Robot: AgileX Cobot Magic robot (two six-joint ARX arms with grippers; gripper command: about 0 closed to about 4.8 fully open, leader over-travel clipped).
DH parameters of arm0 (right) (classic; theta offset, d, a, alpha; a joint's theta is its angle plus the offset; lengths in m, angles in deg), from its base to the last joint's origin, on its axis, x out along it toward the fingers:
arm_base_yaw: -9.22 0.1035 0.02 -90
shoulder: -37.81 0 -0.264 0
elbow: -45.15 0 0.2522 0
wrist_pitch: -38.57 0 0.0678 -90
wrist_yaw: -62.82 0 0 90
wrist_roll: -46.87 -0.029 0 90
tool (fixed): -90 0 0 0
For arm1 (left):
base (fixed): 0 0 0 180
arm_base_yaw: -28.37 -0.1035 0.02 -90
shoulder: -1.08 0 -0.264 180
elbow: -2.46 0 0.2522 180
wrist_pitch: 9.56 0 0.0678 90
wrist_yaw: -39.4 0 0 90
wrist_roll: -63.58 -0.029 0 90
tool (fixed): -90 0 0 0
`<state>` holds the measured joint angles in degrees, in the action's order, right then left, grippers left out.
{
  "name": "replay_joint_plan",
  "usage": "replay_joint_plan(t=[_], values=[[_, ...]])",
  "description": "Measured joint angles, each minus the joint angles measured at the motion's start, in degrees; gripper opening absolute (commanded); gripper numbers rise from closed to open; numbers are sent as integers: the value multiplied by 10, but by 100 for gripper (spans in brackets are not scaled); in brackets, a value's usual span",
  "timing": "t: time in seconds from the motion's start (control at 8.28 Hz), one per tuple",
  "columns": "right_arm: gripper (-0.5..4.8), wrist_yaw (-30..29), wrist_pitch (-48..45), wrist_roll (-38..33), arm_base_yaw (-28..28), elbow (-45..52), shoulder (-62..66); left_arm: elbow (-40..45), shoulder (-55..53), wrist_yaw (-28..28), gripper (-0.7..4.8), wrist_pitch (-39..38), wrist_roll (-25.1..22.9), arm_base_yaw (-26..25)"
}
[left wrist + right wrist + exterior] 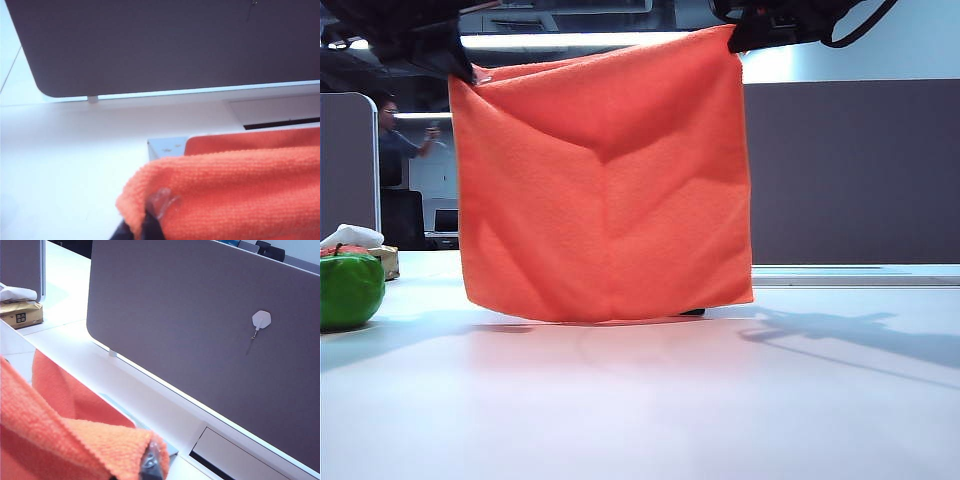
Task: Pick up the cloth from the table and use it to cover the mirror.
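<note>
Orange cloth (605,180) hanging, left gripper (150,222), right gripper (150,465) pinching corners

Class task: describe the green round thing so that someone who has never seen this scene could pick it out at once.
Start at the big orange cloth hanging over the middle of the white table. Look to the table's left edge in the exterior view: the green apple sits there, in front of a white rag. It is the only round, glossy green thing.

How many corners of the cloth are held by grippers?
2. The left gripper is shut on the cloth at its top left corner, the right gripper at its top right corner.
</note>
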<state>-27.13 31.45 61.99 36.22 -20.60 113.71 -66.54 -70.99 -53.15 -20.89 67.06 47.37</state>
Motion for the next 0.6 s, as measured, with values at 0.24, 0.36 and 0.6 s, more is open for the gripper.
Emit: replay_joint_plan(t=[0.24, 0.36, 0.6], values=[[-1, 13, -16, 8, 0, 0, 1, 0, -20, 1, -6, 64, 0, 0], [-1, 17, -20, 13, 0, 0, 1, 0, -27, 1, -6, 73, 0, -1], [-1, 31, -24, 16, -1, 0, 3, 0, -47, 4, -6, 107, 0, -1]])
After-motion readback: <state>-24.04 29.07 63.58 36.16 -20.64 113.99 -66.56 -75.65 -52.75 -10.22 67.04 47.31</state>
